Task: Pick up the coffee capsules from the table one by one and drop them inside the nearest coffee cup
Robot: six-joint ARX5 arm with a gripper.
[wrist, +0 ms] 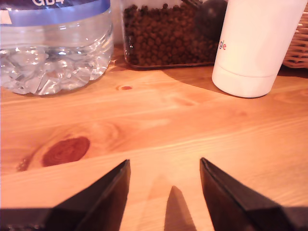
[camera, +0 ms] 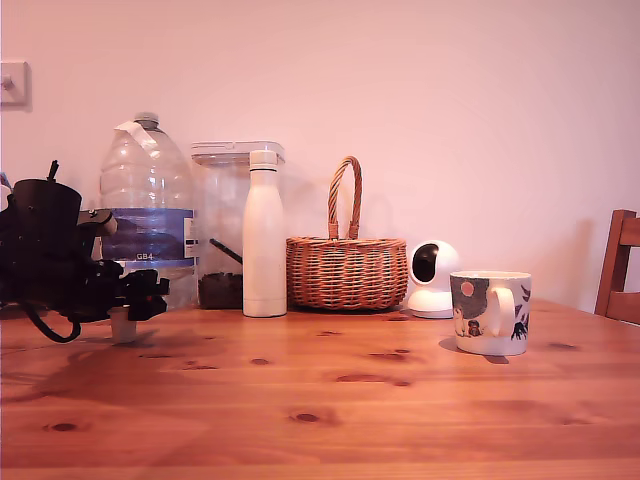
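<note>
In the exterior view my black gripper [camera: 150, 292] hangs low over the table [camera: 330, 400] at the far left. A small cream coffee capsule [camera: 122, 325] stands on the wood right under it. The wrist view shows my gripper [wrist: 164, 161] open, its two dark fingers [wrist: 108, 192] wide apart. A brown blurred tapered shape [wrist: 156, 195] between them looks like a shadow on the wood, and neither finger touches it. The white coffee cup [camera: 490, 312] with dark figures and an orange dot stands far off at the exterior view's right.
Just behind the gripper stand a big water bottle [camera: 148, 210], a clear container of dark pellets [camera: 225, 225] and a white flask [camera: 264, 235]. Further along are a wicker basket [camera: 346, 268] and a round white camera [camera: 433, 278]. A chair [camera: 622, 270] shows at the right edge.
</note>
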